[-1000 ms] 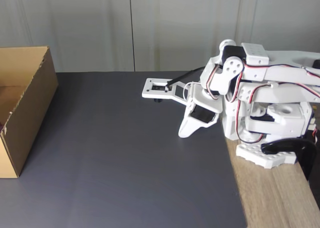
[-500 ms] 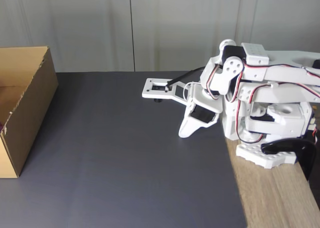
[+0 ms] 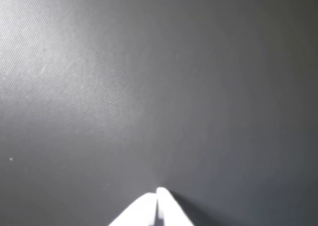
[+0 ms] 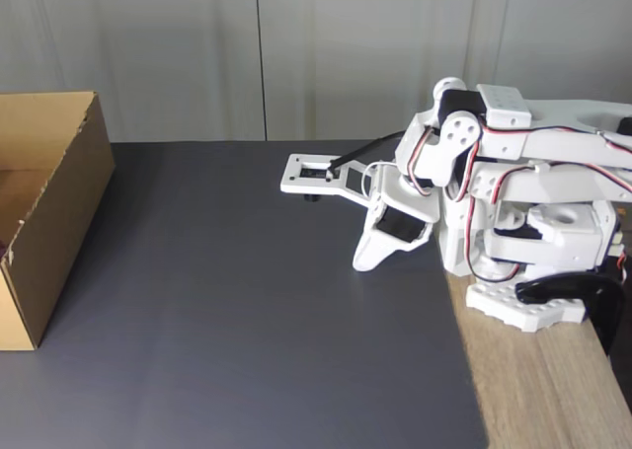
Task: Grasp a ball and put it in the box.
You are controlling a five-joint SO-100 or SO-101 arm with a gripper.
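Arm: folded low over its base at the right of the fixed view, in a rest-like pose.
Hand [image 4: 363, 261]: nearly level, low over the dark mat; in the wrist view the two white fingers [image 3: 149, 211] meet at a point, pressed together, pinching nothing.
Mat [image 4: 247, 321]: bare grey surface across the table [image 4: 553, 390], no object on it.
Box [image 4: 44, 232]: at the left edge of the fixed view, open top, well apart from the hand.
Ball: not on the mat; the box interior is mostly hidden, so I cannot tell if it lies inside.
Progress: judged finished or nearly so, arm parked, hand empty.
Left to do: probably nothing, if the ball is in the box.
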